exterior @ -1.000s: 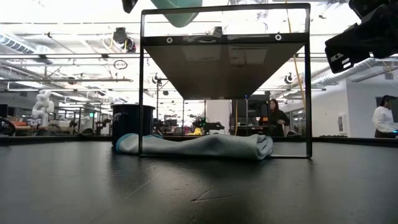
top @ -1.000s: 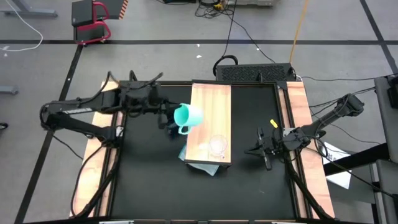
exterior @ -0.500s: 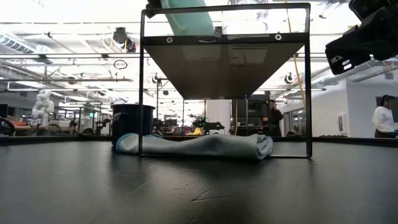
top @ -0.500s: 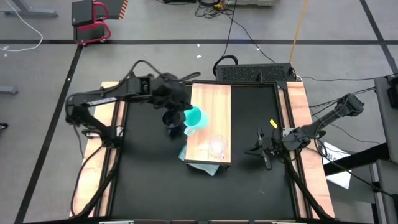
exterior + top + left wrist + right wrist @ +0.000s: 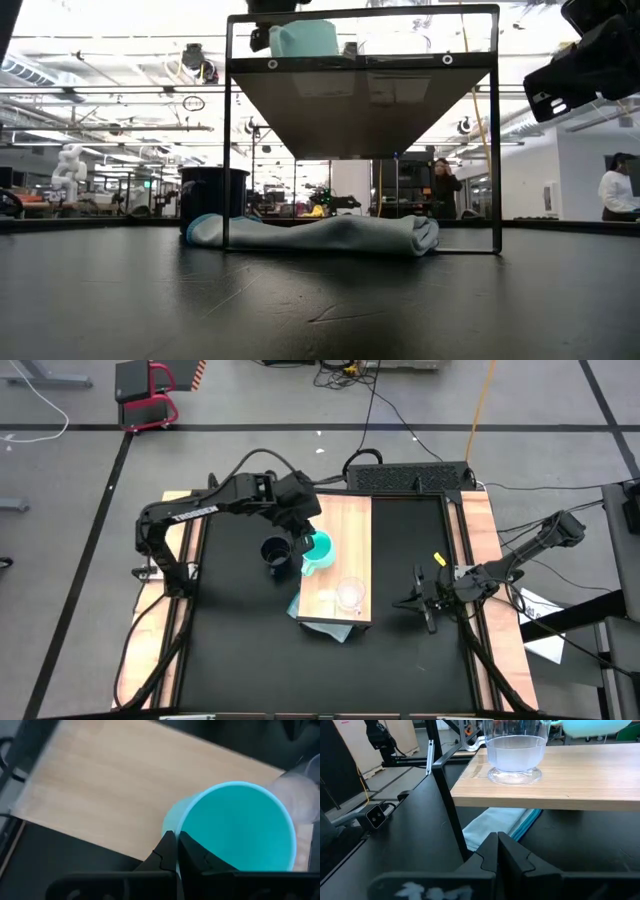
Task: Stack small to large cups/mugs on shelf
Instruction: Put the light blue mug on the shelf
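the turquoise mug now sits upright at the left edge of the shelf, mouth up, and from the low view i can't tell if its base is fully down or a hair above the wood. a second ago it hung tilted out over the bench, off the shelf's edge; half a second ago it was just crossing the edge. so the carry is done and i read this as the set-down. my left end effector is clamped on the mug's rim, one finger inside and one outside in its wrist view.

the glass mug stands on the same shelf, nearer the front end, apart from the turquoise one and unmoved over the last second. the navy mug is on the bench just left of the shelf, not yet lifted.

my right end effector waits low at the right of the shelf, fingers together on nothing, where it was before.

the bench is matte black with wooden strips along its sides. a pale blue cloth lies folded under the shelf. beyond, it's an open lab with ceiling lights, and a person stands far back.
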`<control>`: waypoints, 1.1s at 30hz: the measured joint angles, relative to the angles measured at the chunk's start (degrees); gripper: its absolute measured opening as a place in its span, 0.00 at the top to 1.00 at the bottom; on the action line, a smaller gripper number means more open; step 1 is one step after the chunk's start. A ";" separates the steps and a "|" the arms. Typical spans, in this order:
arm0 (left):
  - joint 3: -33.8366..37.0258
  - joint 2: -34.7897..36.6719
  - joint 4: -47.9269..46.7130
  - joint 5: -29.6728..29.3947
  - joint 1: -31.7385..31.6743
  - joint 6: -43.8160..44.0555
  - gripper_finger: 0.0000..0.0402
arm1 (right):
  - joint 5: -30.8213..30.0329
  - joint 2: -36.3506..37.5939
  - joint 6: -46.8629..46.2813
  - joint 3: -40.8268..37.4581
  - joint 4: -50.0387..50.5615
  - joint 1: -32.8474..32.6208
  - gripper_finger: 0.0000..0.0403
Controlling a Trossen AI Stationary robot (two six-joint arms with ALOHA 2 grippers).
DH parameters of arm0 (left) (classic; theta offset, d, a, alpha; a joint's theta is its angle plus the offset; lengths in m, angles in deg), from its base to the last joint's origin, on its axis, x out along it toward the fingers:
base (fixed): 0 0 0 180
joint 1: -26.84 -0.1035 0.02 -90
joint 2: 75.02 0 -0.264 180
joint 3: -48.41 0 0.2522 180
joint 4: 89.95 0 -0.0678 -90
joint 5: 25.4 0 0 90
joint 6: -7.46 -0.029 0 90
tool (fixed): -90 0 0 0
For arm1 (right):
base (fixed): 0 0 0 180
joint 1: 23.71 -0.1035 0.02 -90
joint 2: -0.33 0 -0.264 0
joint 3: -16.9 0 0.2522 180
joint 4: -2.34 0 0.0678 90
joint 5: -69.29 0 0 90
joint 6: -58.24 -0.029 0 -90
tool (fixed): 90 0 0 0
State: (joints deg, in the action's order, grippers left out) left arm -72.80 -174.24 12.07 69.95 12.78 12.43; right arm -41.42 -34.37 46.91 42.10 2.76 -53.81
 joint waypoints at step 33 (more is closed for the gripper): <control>-4.21 -4.85 -6.87 2.70 -2.28 -0.20 1.00 | -0.01 0.00 1.55 0.00 -0.05 0.00 1.00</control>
State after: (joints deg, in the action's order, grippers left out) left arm -77.01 -179.10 5.20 72.65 10.50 12.23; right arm -41.43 -34.37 48.46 42.10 2.71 -53.81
